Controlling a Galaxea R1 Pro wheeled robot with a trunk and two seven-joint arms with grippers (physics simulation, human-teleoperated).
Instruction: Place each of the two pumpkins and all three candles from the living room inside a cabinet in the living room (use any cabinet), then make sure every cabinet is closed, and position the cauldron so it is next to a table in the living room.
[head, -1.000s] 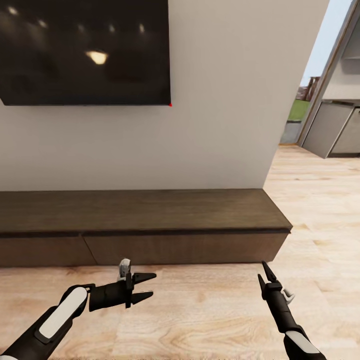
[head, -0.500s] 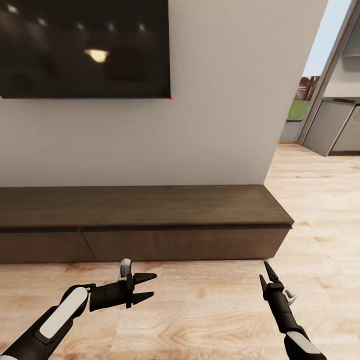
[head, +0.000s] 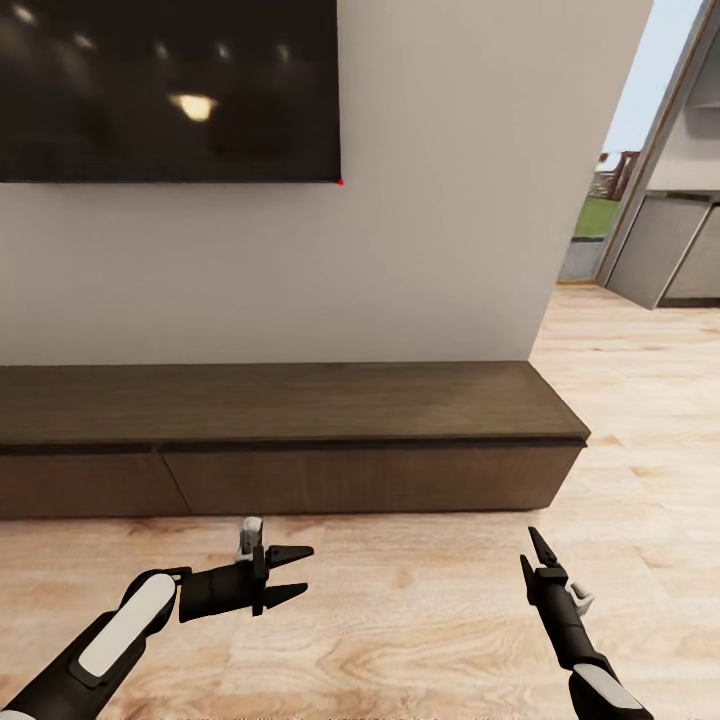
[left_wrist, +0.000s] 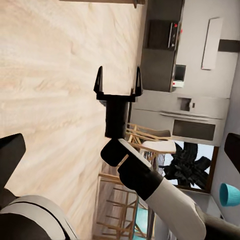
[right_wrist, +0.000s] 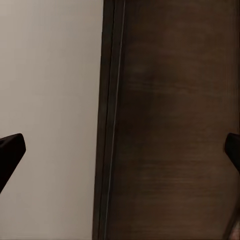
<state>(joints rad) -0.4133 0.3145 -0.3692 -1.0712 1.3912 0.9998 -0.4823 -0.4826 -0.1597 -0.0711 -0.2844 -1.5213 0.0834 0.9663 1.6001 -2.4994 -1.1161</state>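
Cabinet (head: 300, 440), long, low and dark brown, sits against the white wall under a black television (head: 170, 90), its fronts shut. Left gripper (head: 290, 577) and right gripper (head: 532, 560) hover over wood floor (head: 420, 620), both spread open and empty, apparently approaching it.

The cabinet (head: 300, 440) is dark brown wood grain, the floor (head: 420, 620) pale streaked wood, the wall (head: 450, 200) off-white, the screen (head: 170, 90) black, and both arms black with white panels.
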